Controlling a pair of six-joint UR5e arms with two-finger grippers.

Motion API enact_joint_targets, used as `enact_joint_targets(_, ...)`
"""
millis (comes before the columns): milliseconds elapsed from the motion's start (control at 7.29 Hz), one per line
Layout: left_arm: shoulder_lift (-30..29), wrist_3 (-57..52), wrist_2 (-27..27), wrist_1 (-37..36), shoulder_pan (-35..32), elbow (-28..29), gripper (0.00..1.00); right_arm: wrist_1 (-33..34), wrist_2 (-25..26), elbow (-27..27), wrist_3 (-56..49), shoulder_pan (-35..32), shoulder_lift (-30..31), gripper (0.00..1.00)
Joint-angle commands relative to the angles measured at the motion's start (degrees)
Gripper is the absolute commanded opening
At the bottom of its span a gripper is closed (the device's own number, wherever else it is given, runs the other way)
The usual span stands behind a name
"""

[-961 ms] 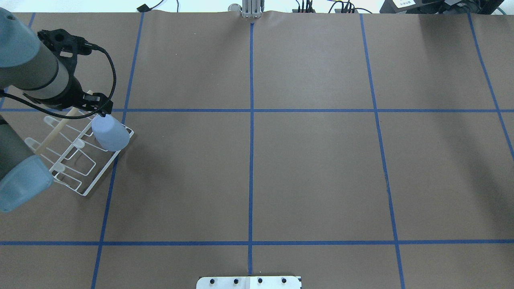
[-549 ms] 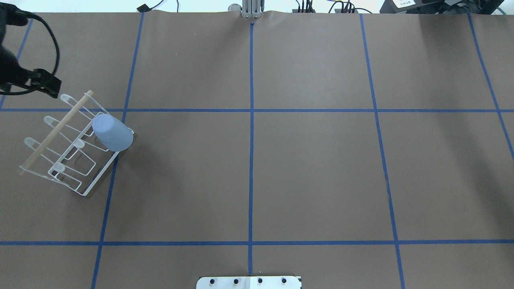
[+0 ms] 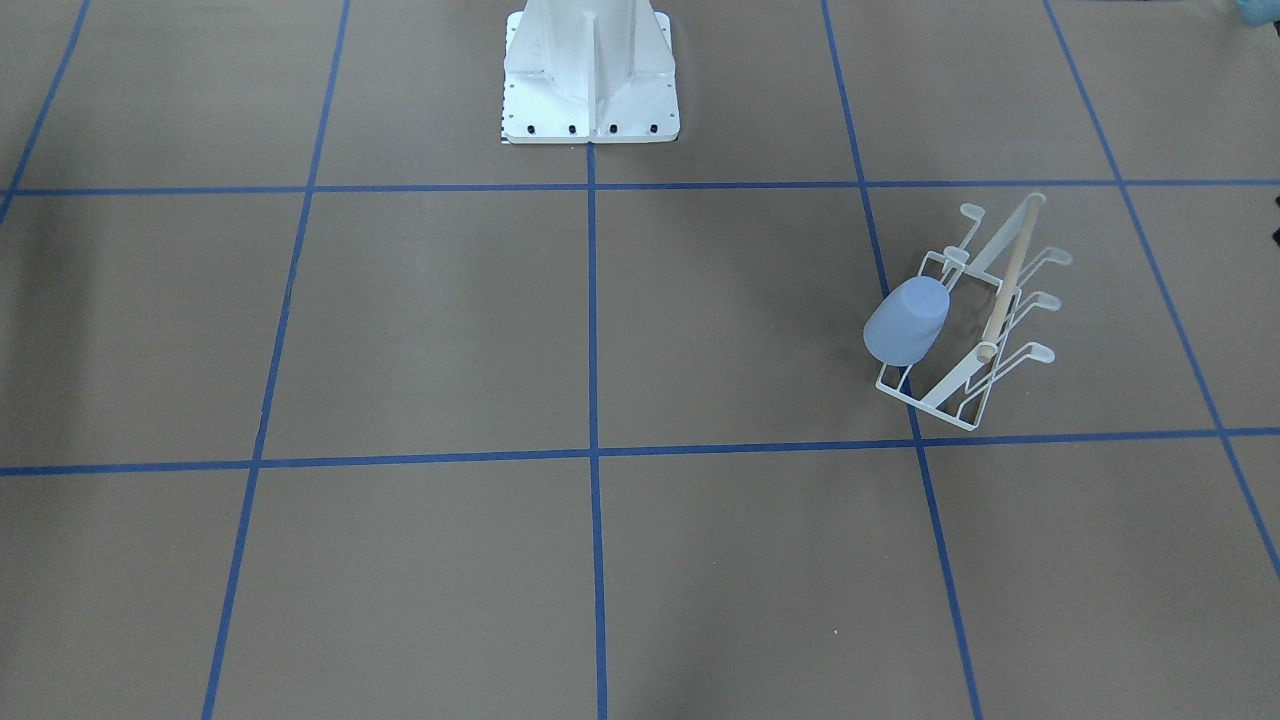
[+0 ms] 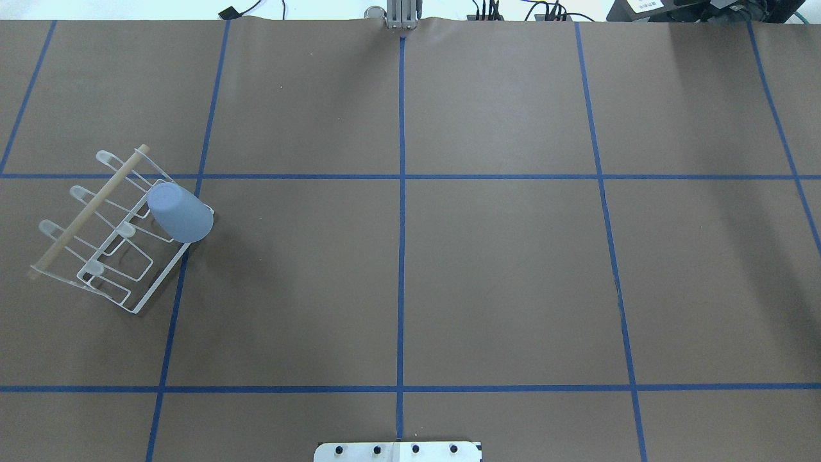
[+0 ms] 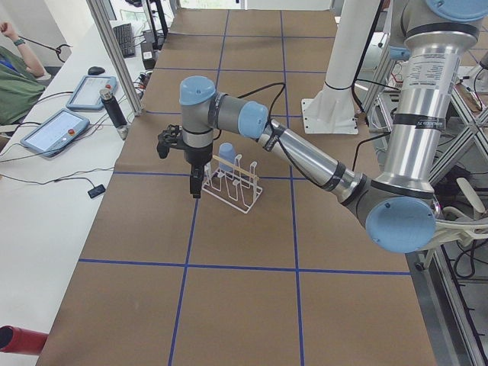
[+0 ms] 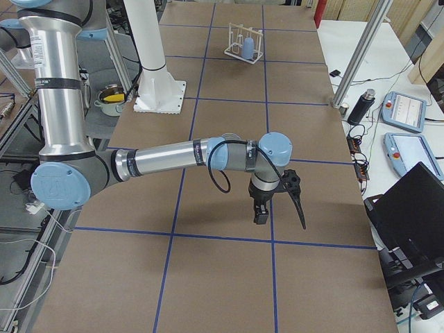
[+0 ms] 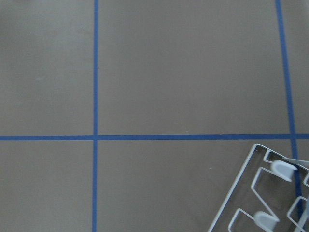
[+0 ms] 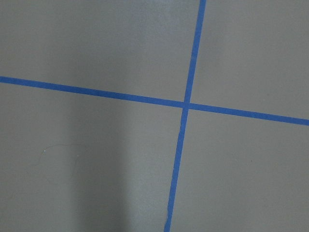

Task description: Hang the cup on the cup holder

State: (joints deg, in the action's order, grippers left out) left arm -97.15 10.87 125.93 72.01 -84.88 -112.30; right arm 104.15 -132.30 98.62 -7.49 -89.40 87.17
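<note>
The pale blue cup [image 4: 180, 213] sits upside down and tilted on a prong at the corner of the white wire cup holder [image 4: 90, 208], on the table's left side. Both also show in the front view, the cup [image 3: 906, 320] on the cup holder [image 3: 1005, 290]. My left gripper [image 5: 196, 183] shows only in the exterior left view, just beside the cup holder [image 5: 232, 187] and apart from the cup [image 5: 226, 151]; I cannot tell its state. My right gripper [image 6: 260, 215] shows only in the exterior right view, far from the cup [image 6: 247, 47]; I cannot tell its state.
The white bolted pedestal [image 3: 590, 80] stands at the robot's base. Blue tape lines grid the brown table cover. A corner of the rack [image 7: 282, 169] shows in the left wrist view. Tablets [image 5: 57, 130] and a laptop [image 6: 409, 215] lie on the side bench.
My left arm has drawn back to the left and gone out of the overhead view. The cup stays on the rack's prong, free of the gripper.
</note>
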Motion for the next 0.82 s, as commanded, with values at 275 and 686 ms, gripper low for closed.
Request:
enact_joint_targets(275, 6.6, -14.3, 1.0, 8.0, -7.0, 13.0, 0.98, -0.1, 0.6, -0.2, -0.6, -1.2, 3.9, 1.0)
enact_joint_targets(686, 10.1, -14.4, 3.5, 10.0, -7.1, 14.7, 0.98, -0.1, 0.5, 0.5, 0.3, -1.6, 3.4, 1.0)
